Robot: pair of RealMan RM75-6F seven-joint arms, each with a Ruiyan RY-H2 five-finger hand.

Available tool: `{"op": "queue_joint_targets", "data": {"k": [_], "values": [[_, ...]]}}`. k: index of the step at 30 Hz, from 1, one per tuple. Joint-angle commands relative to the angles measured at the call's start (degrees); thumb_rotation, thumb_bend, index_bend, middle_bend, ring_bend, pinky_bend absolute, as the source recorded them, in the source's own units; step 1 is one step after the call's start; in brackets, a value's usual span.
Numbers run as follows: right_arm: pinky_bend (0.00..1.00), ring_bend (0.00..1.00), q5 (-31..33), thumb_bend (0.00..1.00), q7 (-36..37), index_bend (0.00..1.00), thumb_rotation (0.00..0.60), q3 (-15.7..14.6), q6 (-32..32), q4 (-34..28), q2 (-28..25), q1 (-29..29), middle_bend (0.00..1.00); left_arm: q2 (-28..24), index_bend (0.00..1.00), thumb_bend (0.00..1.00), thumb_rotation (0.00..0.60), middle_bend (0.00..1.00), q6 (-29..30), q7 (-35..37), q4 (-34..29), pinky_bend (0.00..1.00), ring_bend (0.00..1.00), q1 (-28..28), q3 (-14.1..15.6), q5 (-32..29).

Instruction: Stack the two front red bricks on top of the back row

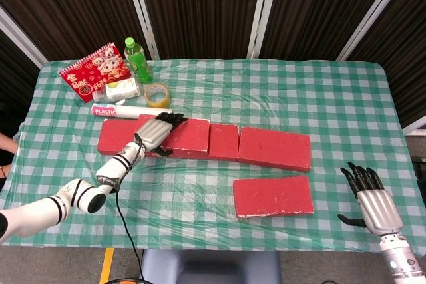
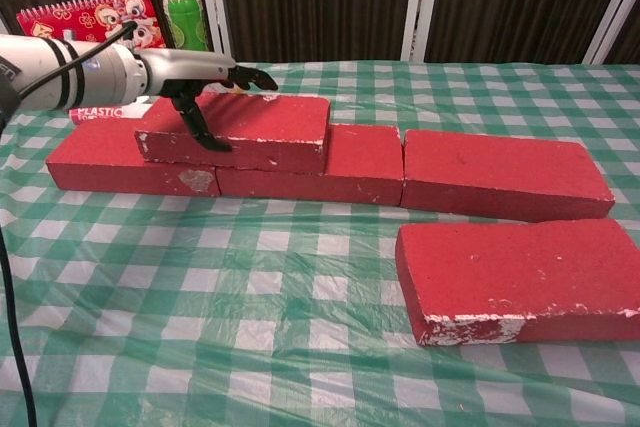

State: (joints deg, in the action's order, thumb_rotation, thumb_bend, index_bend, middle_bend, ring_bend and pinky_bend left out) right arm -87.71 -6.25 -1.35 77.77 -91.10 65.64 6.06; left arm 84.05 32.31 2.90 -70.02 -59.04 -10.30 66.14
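Three red bricks form the back row: the left brick (image 2: 100, 165), the middle brick (image 2: 355, 169) and the right brick (image 2: 505, 179). A fourth red brick (image 2: 255, 130) (image 1: 190, 136) lies on top of the left and middle ones. My left hand (image 2: 200, 82) (image 1: 157, 132) is opening around it, fingers over its top and far edge, thumb down its front face. One more red brick (image 2: 520, 272) (image 1: 273, 195) lies flat in front at the right. My right hand (image 1: 371, 203) hovers open, fingers spread, over the table's near right corner, apart from that brick.
At the back left stand a green bottle (image 1: 138, 60), a red notebook (image 1: 93, 70), a tape roll (image 1: 157, 95), a lying white bottle (image 1: 120, 89) and a white tube (image 1: 123, 110). A black cable (image 1: 123, 221) trails from my left arm over the near table edge.
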Motion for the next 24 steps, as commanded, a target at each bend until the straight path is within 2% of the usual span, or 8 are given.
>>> {"op": "queue_joint_targets", "data": {"k": [1,7,10,14,17,20,22,24], "values": [[0.00,0.00,-0.2,0.13,0.0,0.00,0.600,0.0,0.1,0.1,0.1,0.0,0.00,-0.7,0.00,0.30,0.600,0.00,1.0,-0.1,-1.1,0.02,0.00,0.4,0.0,0.7],[0.00,0.00,-2.5,0.13,1.0,0.00,0.600,-0.7,0.6,1.0,0.9,0.3,0.00,-6.2,0.00,0.30,0.600,0.00,7.1,-2.5,-9.9,0.02,0.00,3.7,1.6,4.3],[0.00,0.00,-4.8,0.13,3.6,0.00,0.600,-1.5,0.6,1.3,1.1,0.7,0.00,-10.3,0.00,0.30,0.600,0.00,11.7,-4.9,-15.9,0.02,0.00,7.4,4.1,6.2],[0.00,0.00,-7.8,0.13,7.0,0.00,0.600,-2.4,0.2,1.2,1.7,1.9,0.00,-15.2,0.00,0.29,0.600,0.00,21.4,-7.3,-22.6,0.02,0.00,15.6,9.4,10.2],[0.00,0.00,-8.6,0.13,6.3,0.00,0.600,-2.1,-1.7,-0.4,2.2,3.6,0.00,-16.4,0.00,0.29,0.600,0.00,29.6,-8.8,-23.7,0.02,0.00,22.7,13.7,13.3],[0.00,0.00,-8.0,0.13,3.6,0.00,0.600,-1.3,-5.4,-3.1,2.7,6.1,0.00,-15.3,0.00,0.29,0.600,0.00,36.9,-8.1,-21.8,0.02,0.00,29.2,16.7,15.7],[0.00,0.00,-6.6,0.13,1.7,0.00,0.600,-0.8,-8.8,-4.8,3.2,7.8,0.00,-14.2,0.00,0.29,0.600,0.00,40.2,-6.5,-19.8,0.02,0.00,32.3,17.8,16.8],[0.00,0.00,-6.0,0.13,1.1,0.00,0.600,-0.6,-9.9,-5.4,3.3,8.3,0.00,-13.9,0.00,0.29,0.600,0.00,41.1,-6.0,-19.1,0.02,0.00,33.1,18.0,17.2]]}}
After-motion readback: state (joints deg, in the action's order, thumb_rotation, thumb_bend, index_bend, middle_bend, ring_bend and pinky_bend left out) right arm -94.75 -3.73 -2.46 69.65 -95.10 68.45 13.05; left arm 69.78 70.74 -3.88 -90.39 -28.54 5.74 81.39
